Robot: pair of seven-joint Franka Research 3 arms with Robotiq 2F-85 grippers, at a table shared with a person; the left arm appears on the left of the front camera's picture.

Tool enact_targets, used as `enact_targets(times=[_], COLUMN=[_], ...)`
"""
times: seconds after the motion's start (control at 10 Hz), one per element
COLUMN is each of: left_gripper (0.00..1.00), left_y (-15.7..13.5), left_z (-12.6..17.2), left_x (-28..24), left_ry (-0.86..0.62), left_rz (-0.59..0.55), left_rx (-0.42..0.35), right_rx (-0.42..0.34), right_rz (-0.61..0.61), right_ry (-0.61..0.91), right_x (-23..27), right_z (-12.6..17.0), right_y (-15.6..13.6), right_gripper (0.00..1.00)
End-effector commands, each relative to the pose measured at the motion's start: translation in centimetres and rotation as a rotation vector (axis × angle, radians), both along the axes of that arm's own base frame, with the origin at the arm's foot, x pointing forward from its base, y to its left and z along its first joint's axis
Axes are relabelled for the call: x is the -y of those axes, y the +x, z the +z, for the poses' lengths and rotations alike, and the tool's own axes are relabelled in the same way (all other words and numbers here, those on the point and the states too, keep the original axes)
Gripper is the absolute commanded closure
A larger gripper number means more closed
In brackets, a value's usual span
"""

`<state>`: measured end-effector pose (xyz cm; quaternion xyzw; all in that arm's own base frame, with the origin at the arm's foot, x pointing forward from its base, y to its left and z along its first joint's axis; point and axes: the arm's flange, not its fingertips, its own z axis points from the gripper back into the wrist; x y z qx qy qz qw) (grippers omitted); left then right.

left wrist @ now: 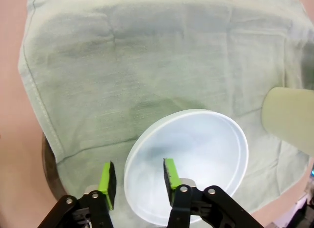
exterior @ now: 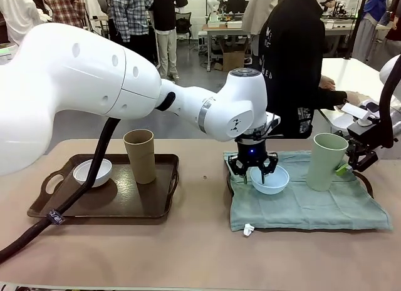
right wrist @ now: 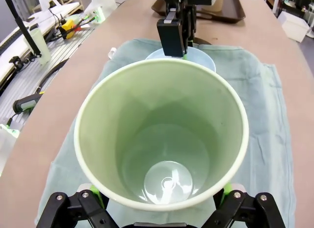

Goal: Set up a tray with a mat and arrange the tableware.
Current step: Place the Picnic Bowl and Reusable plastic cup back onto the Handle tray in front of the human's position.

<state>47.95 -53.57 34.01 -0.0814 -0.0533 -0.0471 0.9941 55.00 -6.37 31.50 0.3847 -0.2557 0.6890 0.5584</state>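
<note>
While placing tableware on mat point(exterior: 313, 206), right tray point(exterior: 368, 183): left gripper point(exterior: 254, 171) jaws apart astride rim of blue bowl point(exterior: 272, 181), bowl resting on mat; right gripper point(right wrist: 159, 201) flanking green cup point(exterior: 326, 163) at mat's right, hold not discernible. Next, likely: straight lift clear of bowl, then fetch white bowl point(exterior: 93, 172) and tan cup point(exterior: 141, 156) from left tray point(exterior: 156, 206). Count: 2 trays, 1 mat, 2 bowls, 2 cups.

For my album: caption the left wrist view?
End effector straddles the rim of a light blue bowl on a green mat.

Left tool point(left wrist: 138, 181) and right tool point(right wrist: 159, 201) stand spread.
</note>
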Motion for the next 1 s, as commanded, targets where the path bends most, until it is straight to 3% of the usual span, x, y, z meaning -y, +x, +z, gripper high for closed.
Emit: enact_targets(times=[0.0,0.1,0.2,0.6,0.9], left_gripper=[0.0,0.34,0.25,0.29,0.29], left_y=[0.0,-0.2,-0.4,-1.4,-4.1], left_z=[0.9,1.1,1.5,5.4,12.4], left_x=[0.1,-0.1,-0.5,-3.9,-9.4], left_ry=[0.043,0.066,0.075,0.087,0.144], left_rz=[0.035,0.036,0.036,0.066,-0.032], left_rx=[0.013,-0.001,-0.006,0.036,0.122], right_rx=[0.007,-0.006,-0.036,-0.101,-0.175], right_rz=[-0.011,-0.028,-0.05,-0.192,-0.514], right_ry=[-0.007,-0.028,-0.069,-0.159,-0.336], right_x=[0.7,1.2,2.0,5.9,6.6], right_z=[0.8,1.2,1.7,3.8,10.0], right_y=[0.0,-0.2,-0.6,-1.4,-4.0], right_gripper=[0.0,0.0,0.0,0.0,0.0])
